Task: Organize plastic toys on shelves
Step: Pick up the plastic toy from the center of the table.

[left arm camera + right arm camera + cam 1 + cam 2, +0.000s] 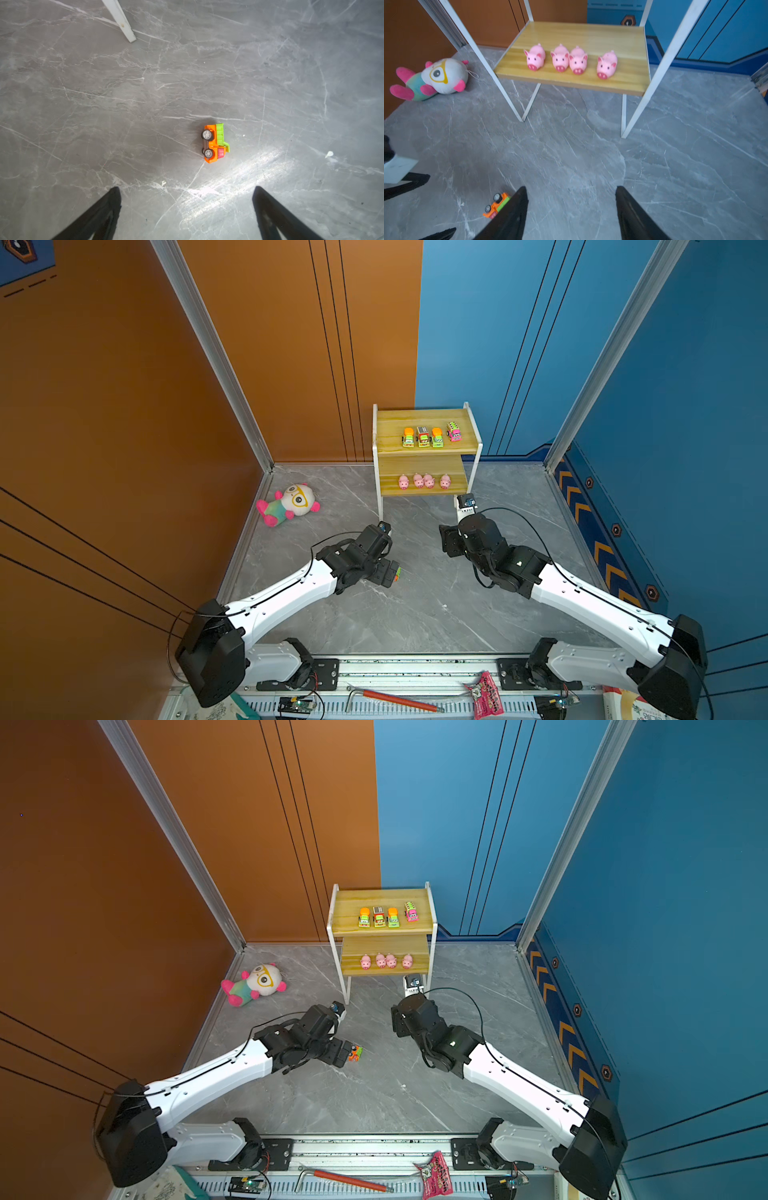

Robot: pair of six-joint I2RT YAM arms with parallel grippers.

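Observation:
The shelves [386,456] stand at the back wall. Several toy trucks [423,436] are lined up on the upper board, and several pink pigs [560,59] sit in a row on the lower board. One orange and green truck [215,143] lies on its side on the grey floor, also visible in a top view [355,1052]. My left gripper [187,188] hangs open just short of this truck, with nothing between its fingers. My right gripper [570,187] is open and empty in front of the shelves, and one of its fingers [512,212] partly hides the fallen truck [496,204].
A plush doll [289,504] with a white head and pink limbs lies by the orange wall at the left. The shelves' white leg [121,22] stands beyond the fallen truck. A red-handled tool [395,699] and a pink packet [486,695] lie on the front rail.

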